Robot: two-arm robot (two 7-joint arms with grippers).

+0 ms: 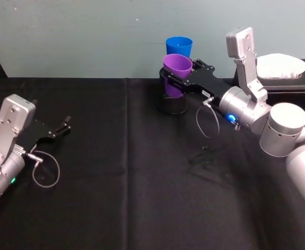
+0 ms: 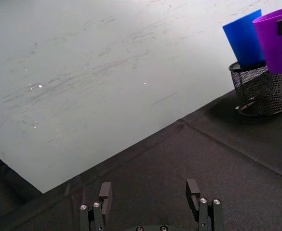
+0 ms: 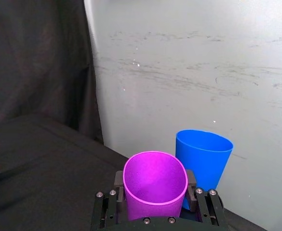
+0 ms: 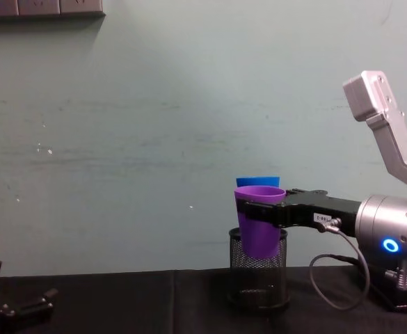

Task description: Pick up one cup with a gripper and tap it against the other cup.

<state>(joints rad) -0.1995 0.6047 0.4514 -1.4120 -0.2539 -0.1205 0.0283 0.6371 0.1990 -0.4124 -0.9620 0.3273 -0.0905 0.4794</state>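
Note:
My right gripper (image 1: 180, 73) is shut on the purple cup (image 1: 176, 66), holding it upright in the air just in front of a black wire-mesh pen holder (image 1: 173, 105). In the right wrist view the fingers (image 3: 193, 182) clamp the purple cup (image 3: 154, 183) from both sides. The blue cup (image 1: 179, 46) stands upright right behind it by the wall. Its rim (image 4: 257, 181) shows just over the purple cup (image 4: 259, 226). I cannot tell whether the two touch. The blue cup's base is inside the holder (image 2: 259, 90). My left gripper (image 1: 62, 127) rests open over the cloth at the far left.
A black cloth covers the table (image 1: 116, 182). The pale wall (image 1: 89, 36) runs close behind the cups. A white tissue sticks out of a black box (image 1: 303, 83) at the back right. A cable loop (image 1: 207, 122) hangs under my right wrist.

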